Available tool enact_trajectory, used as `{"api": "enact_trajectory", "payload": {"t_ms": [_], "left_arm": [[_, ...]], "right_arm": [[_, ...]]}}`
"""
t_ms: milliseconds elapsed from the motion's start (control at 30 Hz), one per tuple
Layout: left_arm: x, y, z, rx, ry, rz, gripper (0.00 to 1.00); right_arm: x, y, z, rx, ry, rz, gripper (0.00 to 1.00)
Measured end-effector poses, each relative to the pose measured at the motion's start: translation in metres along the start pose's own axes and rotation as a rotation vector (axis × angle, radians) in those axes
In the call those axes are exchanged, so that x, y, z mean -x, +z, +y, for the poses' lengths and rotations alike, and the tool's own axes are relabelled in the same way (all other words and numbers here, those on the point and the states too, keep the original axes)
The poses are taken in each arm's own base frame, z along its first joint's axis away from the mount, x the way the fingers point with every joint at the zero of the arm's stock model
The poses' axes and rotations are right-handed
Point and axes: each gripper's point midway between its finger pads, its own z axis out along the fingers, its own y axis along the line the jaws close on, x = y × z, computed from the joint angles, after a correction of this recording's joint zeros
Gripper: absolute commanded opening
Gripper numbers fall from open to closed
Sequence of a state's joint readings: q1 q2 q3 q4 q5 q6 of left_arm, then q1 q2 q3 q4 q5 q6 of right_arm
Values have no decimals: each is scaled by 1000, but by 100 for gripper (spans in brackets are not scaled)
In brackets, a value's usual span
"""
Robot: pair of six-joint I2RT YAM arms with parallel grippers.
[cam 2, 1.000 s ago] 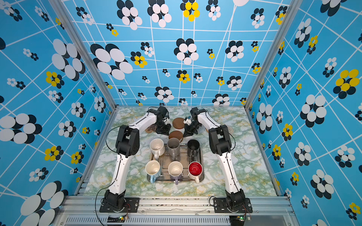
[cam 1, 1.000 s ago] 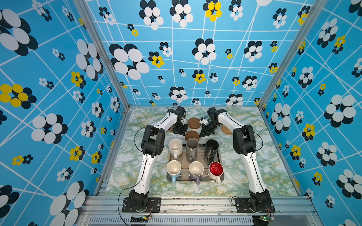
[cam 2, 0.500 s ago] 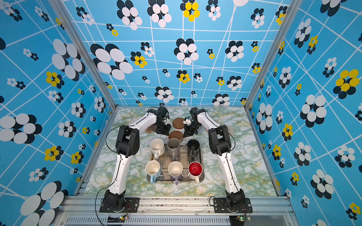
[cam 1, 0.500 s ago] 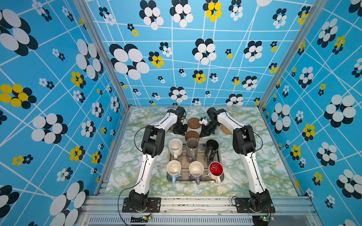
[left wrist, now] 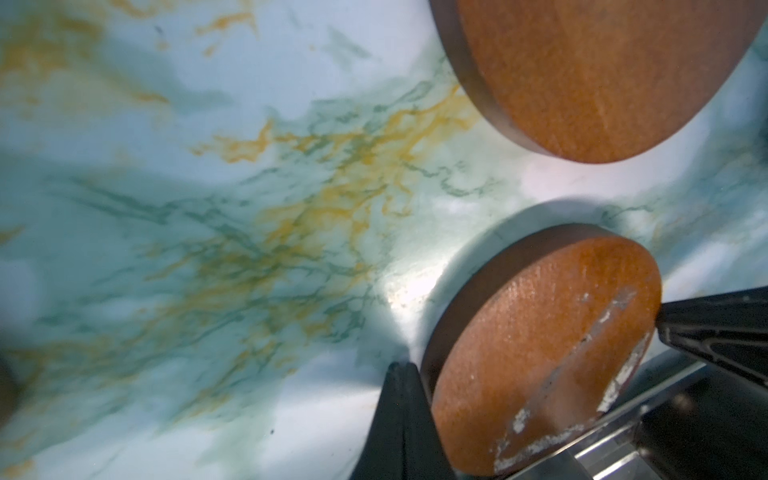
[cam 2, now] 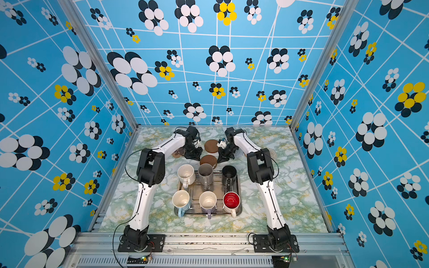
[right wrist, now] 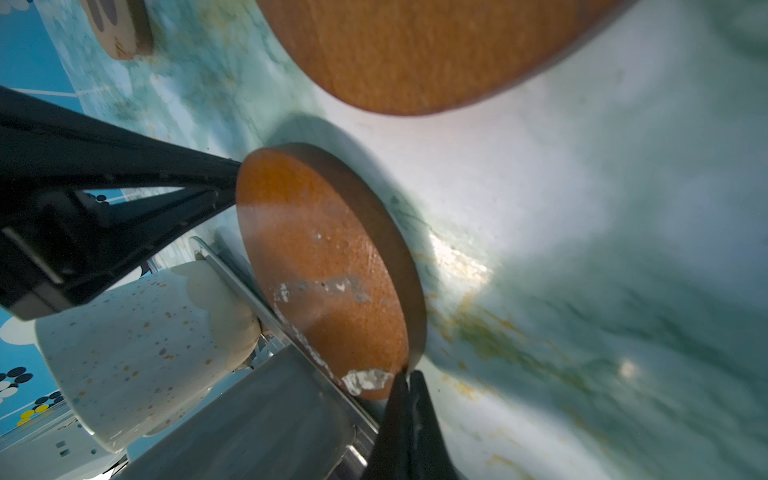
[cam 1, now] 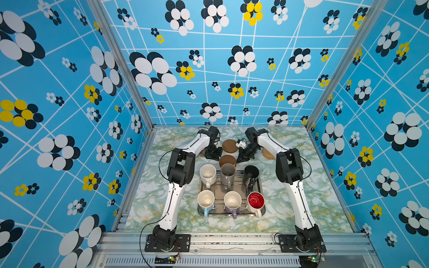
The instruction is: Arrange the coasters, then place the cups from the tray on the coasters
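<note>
Both top views look steeply down from high over the near edge of the bench (cam 1: pixel 325 190), far enough back to hold its whole top. Each wrist camera sits low and very close, the left facing a scuffed brown disc (left wrist: pixel 540 353), the right facing the same disc (right wrist: pixel 324 270) from the opposite side.

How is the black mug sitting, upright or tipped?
Upright: the black mug stands on its base in the tray, open mouth facing up in both top views.
</note>
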State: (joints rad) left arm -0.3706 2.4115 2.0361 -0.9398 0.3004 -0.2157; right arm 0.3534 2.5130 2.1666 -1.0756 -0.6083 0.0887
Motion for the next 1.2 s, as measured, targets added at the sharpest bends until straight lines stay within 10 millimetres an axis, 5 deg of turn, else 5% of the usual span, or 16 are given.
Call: {"api": "enact_trajectory", "payload": {"t_ms": [667,1200], "left_arm": [[-1,0,0,-1,0,-3,0],[-5,0,-1,-9,0,1,0]], "right_arm": [[-5,-5,-19,-34,34,-2,0],[-6,4,-5,4,24,3,0]]}}
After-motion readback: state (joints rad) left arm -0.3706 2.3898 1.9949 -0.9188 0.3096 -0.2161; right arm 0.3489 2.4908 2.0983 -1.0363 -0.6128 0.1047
